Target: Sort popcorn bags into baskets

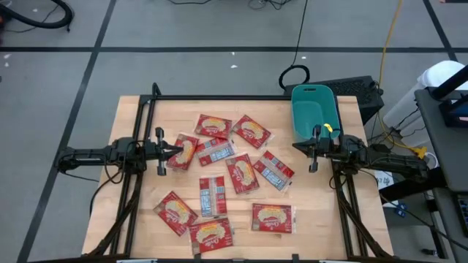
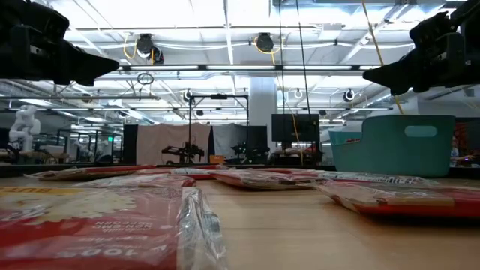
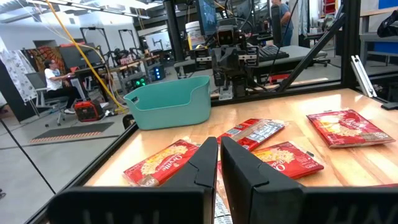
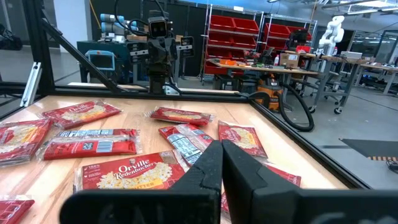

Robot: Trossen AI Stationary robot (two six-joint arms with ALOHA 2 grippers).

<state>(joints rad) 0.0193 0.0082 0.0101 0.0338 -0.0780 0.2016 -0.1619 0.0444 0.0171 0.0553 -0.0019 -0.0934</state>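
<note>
- Your left hand [image 1: 178, 150] hangs over the left part of the bench [image 1: 131, 212], its tips above the leftmost popcorn bag [image 1: 184, 153]. In the left wrist view its two fingers [image 3: 205, 163] stand clenched, nearly touching, with nothing between them.
- Your right hand [image 1: 298, 146] hovers at the right side of the bench, just in front of the teal basket [image 1: 314, 109]. In the right wrist view its fingers [image 4: 208, 167] are also closed together and hold nothing.
- You see the basket at the far right corner of the bench, its handle cut-out at the far end; no bag shows inside it from above.
- The popcorn bags lie flat and scattered over the middle of the bench, all outside the basket.
- Two bags [image 1: 212, 126] and [image 1: 251, 131] sit at the far side of the cluster; one [image 1: 242, 174] lies in the centre, with another [image 1: 276, 169] just to its right.
- Three bags show their label side, near the middle.
- Three bags lie nearest the front edge: one at left [image 1: 174, 212], one at the very edge [image 1: 210, 235], one at right [image 1: 272, 217].
</note>
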